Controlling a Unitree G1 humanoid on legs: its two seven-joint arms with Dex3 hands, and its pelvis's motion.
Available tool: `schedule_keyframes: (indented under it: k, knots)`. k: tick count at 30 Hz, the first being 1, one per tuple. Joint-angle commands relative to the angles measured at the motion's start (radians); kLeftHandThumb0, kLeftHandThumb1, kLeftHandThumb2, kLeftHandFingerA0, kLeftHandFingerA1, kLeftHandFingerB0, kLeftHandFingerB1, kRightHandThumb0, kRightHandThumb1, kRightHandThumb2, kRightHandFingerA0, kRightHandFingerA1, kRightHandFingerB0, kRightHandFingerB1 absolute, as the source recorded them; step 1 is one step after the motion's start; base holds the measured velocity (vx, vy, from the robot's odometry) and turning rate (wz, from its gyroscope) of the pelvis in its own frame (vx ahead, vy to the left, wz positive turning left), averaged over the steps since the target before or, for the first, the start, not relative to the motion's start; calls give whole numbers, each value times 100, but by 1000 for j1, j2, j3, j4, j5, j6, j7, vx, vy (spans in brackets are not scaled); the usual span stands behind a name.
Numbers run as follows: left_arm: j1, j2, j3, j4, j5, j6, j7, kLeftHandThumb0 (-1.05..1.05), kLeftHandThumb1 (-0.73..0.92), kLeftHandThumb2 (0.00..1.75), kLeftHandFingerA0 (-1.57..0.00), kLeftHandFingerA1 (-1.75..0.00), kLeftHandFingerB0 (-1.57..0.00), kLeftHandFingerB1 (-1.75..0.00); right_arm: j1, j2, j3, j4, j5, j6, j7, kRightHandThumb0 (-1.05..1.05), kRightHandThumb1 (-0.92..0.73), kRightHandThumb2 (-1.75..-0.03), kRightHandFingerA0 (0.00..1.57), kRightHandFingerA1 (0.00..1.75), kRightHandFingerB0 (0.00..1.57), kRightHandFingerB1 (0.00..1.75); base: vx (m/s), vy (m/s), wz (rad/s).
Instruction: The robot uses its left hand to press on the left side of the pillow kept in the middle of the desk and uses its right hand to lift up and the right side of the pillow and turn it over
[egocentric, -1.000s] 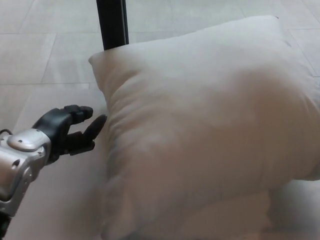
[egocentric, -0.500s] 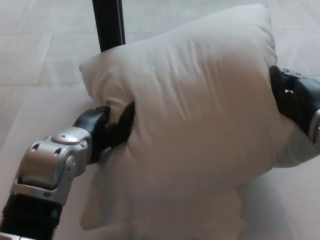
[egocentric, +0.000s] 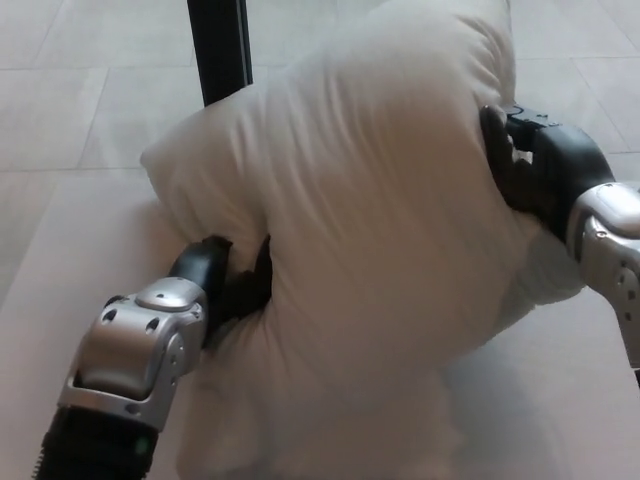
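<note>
A large white pillow (egocentric: 370, 230) stands bunched up on the pale desk (egocentric: 560, 400), with its right side raised high and folding toward the left. My left hand (egocentric: 228, 280) pushes into the pillow's lower left side, its fingers apart and sunk into the fabric. My right hand (egocentric: 530, 165) grips the lifted right edge, with its fingers (egocentric: 495, 150) dug into the pillow. The pillow's underside and the far parts of both hands are hidden.
A black upright post (egocentric: 220, 45) stands just behind the pillow's left corner. Beyond the desk lies a light tiled floor (egocentric: 70, 90). My silver left forearm (egocentric: 140, 350) crosses the lower left of the desk.
My left hand has gone from beside the pillow to pressed deep into its left side. My right hand has come into view and raised the right side higher, so the pillow bunches up.
</note>
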Motion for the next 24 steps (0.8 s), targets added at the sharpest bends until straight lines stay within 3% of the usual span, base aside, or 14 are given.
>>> schedule_keyframes:
  k: [1,2,3,9,10,11,12,13,14,15,16,19,20,24]
  knots:
    - [-12,-72,-73,35,17,-29,-38,-86,65,91,-30,-65,0,0,-28,83,118,-30,-8,-29,99,-96,-60,-104,38,58,23,44,0,0,0]
    - [-18,-81,-84,41,23,-32,-37,-86,65,91,-30,-65,0,0,-24,98,134,-25,-10,-43,104,-96,-60,-104,38,58,23,44,0,0,0]
    - [-14,-92,-80,36,22,-31,-33,-63,74,64,-35,-63,0,-5,-24,106,147,-24,-11,-31,109,-95,-79,-65,40,50,29,32,0,0,0]
    - [53,-136,-95,43,21,-87,-59,-67,79,64,-59,-118,-48,-47,25,141,244,-35,-45,-42,125,-88,-69,-61,60,73,31,38,0,0,0]
    - [54,-127,-130,57,36,-120,-88,-77,82,65,-59,-123,-39,-54,33,130,266,-39,-60,-49,133,-90,-57,-102,90,135,21,47,0,0,0]
    - [59,-108,-195,73,70,-175,-122,-79,64,108,-77,-118,-32,-74,42,119,308,-29,-90,-75,149,-89,-57,-103,124,155,26,51,0,0,0]
    - [61,-110,-218,72,91,-190,-106,-79,64,108,-77,-118,-32,-74,44,117,319,-16,-100,-94,157,-89,-57,-103,124,155,26,51,0,0,0]
    - [78,-141,-211,76,103,-217,-61,-97,60,97,-36,-70,0,0,48,119,340,-7,-114,-100,159,-91,-68,-69,78,174,30,40,0,0,0]
    - [86,-158,-206,80,104,-231,-46,-92,57,94,-17,-59,0,0,51,122,352,-1,-124,-101,161,-93,-59,-105,122,156,26,51,0,0,0]
    - [88,-165,-204,83,98,-233,-52,-92,57,94,-17,-59,0,0,51,125,358,4,-130,-100,162,-93,-59,-105,122,156,26,51,0,0,0]
    - [90,-178,-194,82,90,-226,-49,-97,59,95,-13,-53,0,0,50,126,369,10,-141,-97,163,-99,-68,-78,85,175,28,40,0,0,0]
    - [96,-199,-182,61,85,-210,-42,-96,58,94,-10,-45,0,0,51,132,374,24,-148,-109,174,-104,-65,-79,86,174,29,40,0,0,0]
    - [89,-208,-186,65,84,-206,-47,-89,54,94,0,-10,0,-4,53,137,386,32,-152,-107,183,-97,-62,-73,83,175,28,38,0,0,0]
    - [93,-214,-234,65,120,-217,-48,-89,55,96,0,-30,0,-7,56,137,428,61,-184,-117,214,-92,-62,-69,81,174,30,41,0,0,0]
